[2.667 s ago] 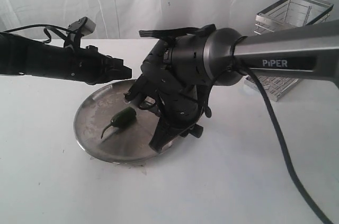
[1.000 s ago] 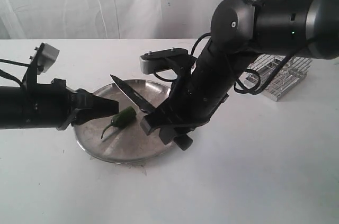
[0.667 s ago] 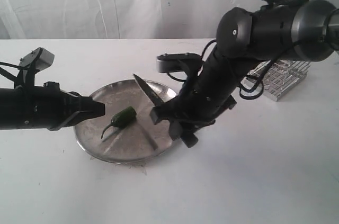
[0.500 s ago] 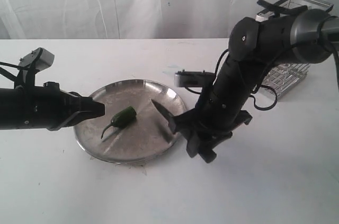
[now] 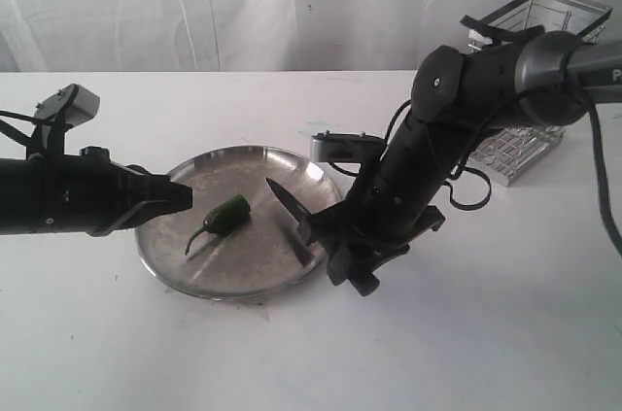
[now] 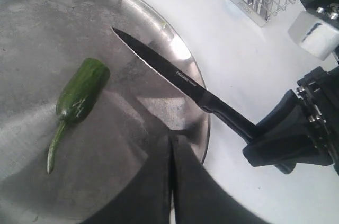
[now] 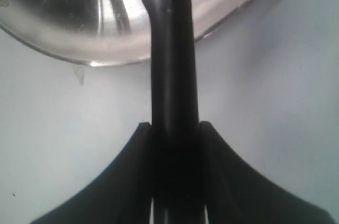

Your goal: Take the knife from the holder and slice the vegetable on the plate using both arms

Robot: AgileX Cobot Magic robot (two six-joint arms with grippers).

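- Outside camera: my left gripper (image 5: 183,199) is closed tight on nothing, and its tip hangs over the left part of the plate (image 5: 224,273). The pepper (image 5: 226,214) lies on the plate just beside that tip, apart from it. My right gripper (image 5: 321,236) clamps the knife (image 5: 287,203) by its handle at the plate's right edge. The blade slants up over the plate and points toward the pepper without touching it. The basket (image 5: 515,149) stands behind on the white table (image 5: 466,333).
- Left wrist camera: my fingers meet with no gap above the plate. The blade crosses the rim, near the pepper.
- Right wrist camera: the black handle sits squeezed between both fingers, with the plate's rim beyond.
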